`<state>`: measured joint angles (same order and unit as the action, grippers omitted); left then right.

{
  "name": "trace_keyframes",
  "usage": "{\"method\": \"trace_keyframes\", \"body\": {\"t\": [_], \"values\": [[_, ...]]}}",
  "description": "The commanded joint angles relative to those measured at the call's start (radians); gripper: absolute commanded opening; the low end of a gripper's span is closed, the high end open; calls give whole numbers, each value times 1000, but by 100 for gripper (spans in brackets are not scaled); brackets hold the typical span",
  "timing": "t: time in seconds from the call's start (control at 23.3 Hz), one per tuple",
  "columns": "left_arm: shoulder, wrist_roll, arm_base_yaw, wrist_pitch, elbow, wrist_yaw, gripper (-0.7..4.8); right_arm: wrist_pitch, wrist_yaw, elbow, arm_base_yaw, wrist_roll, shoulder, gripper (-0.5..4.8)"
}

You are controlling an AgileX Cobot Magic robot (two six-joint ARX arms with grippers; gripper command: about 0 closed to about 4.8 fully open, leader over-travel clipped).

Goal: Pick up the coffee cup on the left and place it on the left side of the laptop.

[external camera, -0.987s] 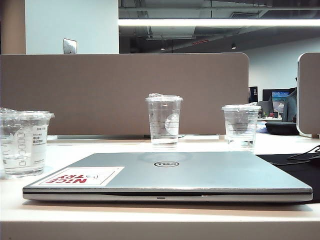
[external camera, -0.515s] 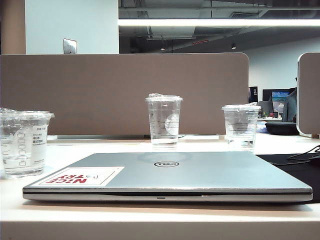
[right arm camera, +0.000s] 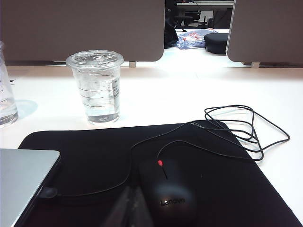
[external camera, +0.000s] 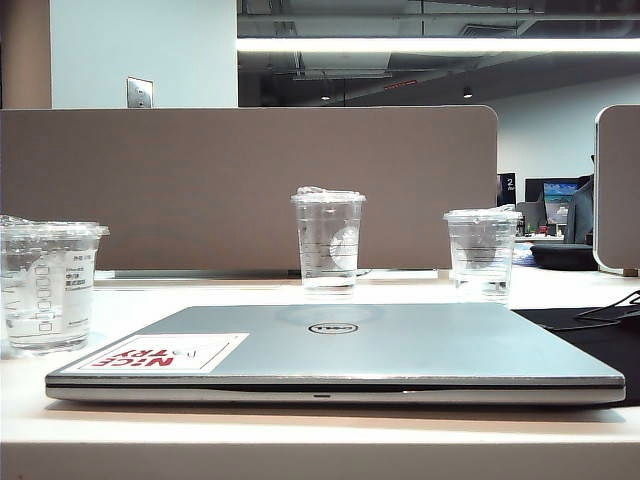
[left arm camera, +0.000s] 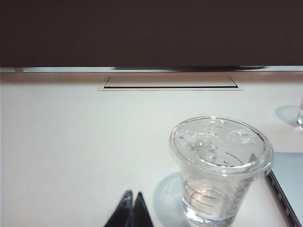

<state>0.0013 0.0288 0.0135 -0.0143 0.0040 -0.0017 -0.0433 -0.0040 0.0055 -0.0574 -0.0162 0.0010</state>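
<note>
laptop [external camera: 335, 350] closed, centre-near | coffee cup [external camera: 48, 285] upright at far-left, just beside laptop's left edge, untouched | left gripper [left arm camera: 131, 210] clenched, empty, near cup | right gripper [right arm camera: 131, 208] apparently clenched, above mouse [right arm camera: 166, 191] | progress: 0 steps done, pick and place remain

Closed laptop [external camera: 335, 352] lies flat on white desk [external camera: 300, 440], "NICE TRY" sticker [external camera: 158, 352] on lid corner nearest camera, left. Coffee cup [external camera: 47, 285] stands upright left of laptop, apart from it. Taller clear cup [external camera: 327, 241] upright behind laptop, centre. Short clear cup [external camera: 482, 252] upright behind laptop, right. Brown partition [external camera: 200, 180] behind the rear cups. No gripper visible.
</note>
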Motion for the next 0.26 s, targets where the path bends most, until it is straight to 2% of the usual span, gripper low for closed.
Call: {"method": "trace_keyframes", "body": {"t": [0.04, 0.26], "values": [[0, -3, 1, 12, 3, -2, -5, 10, -19, -4, 1, 1, -2, -4], [0, -3, 1, 12, 3, -2, -5, 2, -25, -4, 1, 1, -2, -4]]}}
